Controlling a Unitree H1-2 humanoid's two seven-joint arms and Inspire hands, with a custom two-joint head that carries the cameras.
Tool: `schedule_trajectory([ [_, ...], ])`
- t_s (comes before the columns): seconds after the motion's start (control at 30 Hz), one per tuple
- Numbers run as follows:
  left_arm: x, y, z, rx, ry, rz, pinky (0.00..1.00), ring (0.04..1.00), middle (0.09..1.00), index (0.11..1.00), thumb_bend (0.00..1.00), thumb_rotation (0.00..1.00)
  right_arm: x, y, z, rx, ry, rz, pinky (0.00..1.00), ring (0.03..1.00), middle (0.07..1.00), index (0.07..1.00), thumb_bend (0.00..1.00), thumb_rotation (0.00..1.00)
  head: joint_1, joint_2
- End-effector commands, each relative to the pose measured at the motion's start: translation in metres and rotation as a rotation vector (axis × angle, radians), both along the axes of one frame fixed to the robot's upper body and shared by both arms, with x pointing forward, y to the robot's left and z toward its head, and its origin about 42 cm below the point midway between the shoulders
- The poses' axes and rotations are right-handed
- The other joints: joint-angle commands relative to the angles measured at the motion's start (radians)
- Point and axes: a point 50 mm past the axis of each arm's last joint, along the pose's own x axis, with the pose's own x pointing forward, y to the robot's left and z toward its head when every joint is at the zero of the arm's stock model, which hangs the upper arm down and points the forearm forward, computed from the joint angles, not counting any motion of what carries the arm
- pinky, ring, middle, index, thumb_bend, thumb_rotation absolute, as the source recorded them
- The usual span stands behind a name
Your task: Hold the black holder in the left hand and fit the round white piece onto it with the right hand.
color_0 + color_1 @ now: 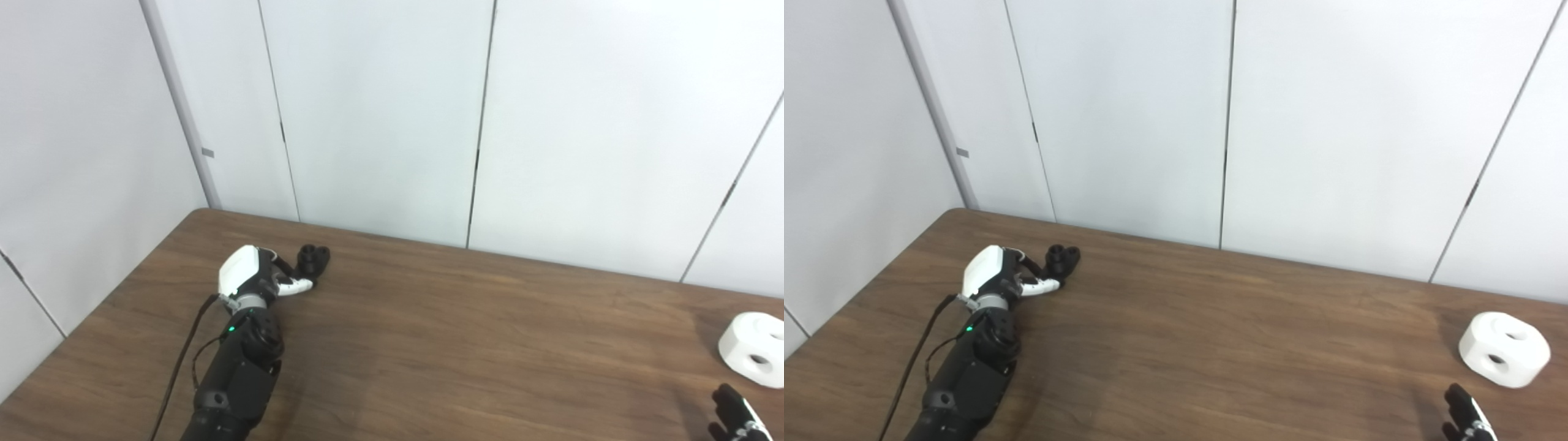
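At the near right corner only the fingertips of the right hand show, pointing up from the bottom edge; whether it is spread or closed cannot be told. Just beyond it one round white piece lies on the brown table, apart from the fingertips, with two holes visible in it. The right eye view shows this piece whole; the left eye view cuts it off at the right edge. On the near left one black arm rises from the bottom edge to the left hand, its fingers reaching forward to the single black holder at the far left of the table. The fingertips touch the holder's near side, but a firm hold cannot be told. Behind stand white wall panels.
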Motion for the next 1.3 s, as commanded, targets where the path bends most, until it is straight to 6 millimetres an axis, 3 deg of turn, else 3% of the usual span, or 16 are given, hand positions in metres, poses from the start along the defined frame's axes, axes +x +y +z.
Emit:
schedule_trajectory([
  [0.0, 0.009, 0.004, 0.016, 0.005, -0.044, 0.006, 0.89, 0.916, 0.833, 0.481, 0.52, 0.05, -0.022, 0.007, -0.023, 0.036, 0.082, -0.024, 0.98, 0.991, 0.949, 0.938, 0.80, 0.94, 0.001, 0.000],
  [0.6, 0.011, -0.004, 0.012, 0.035, -0.009, -0.050, 0.75, 0.833, 0.791, 0.482, 0.52, 0.04, -0.025, 0.006, -0.021, 0.023, 0.065, -0.022, 0.98, 0.977, 0.944, 0.941, 0.77, 0.95, -0.008, 0.007],
  [1.13, -0.005, -0.017, 0.005, 0.023, -0.006, -0.112, 0.73, 0.802, 0.750, 0.483, 0.52, 0.04, -0.024, 0.005, -0.020, 0.015, 0.056, -0.019, 1.00, 0.988, 0.953, 0.955, 0.74, 0.97, -0.013, 0.017],
  [1.27, -0.011, -0.019, 0.003, 0.023, 0.002, -0.127, 0.75, 0.832, 0.764, 0.484, 0.52, 0.04, -0.024, 0.006, -0.020, 0.020, 0.061, -0.023, 1.00, 0.997, 0.952, 0.959, 0.75, 0.96, -0.013, 0.019],
])
